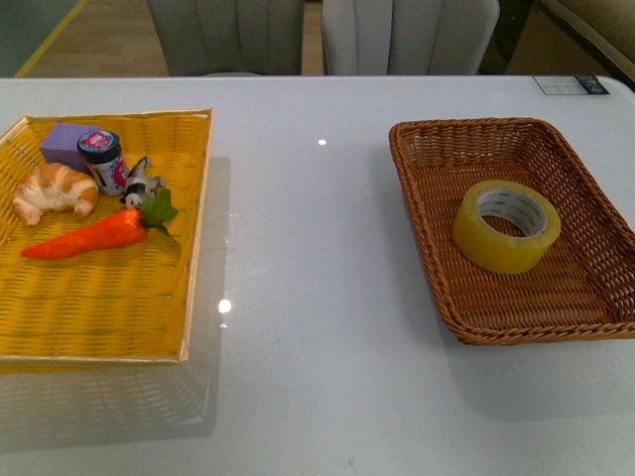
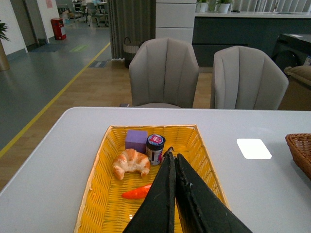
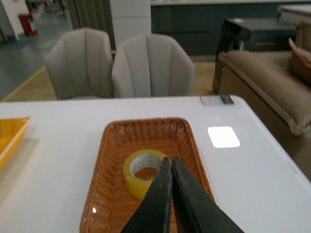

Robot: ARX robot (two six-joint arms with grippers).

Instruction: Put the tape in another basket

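The tape (image 1: 507, 226) lies flat in the brown basket (image 1: 429, 169) on the right, near its middle, untouched — so the task stands at its very start, by my reading. The right gripper (image 3: 169, 162) hangs above that basket with its jaws pressed together, holding nothing; the left gripper (image 2: 171, 155) hangs likewise closed over the yellow tray (image 1: 99, 307) at the left. Next, the right jaws must spread and come down over the roll's wall.

Two baskets (image 1: 422, 178) (image 1: 193, 198), one tape (image 1: 506, 226), two chairs (image 2: 164, 73) (image 2: 248, 77).
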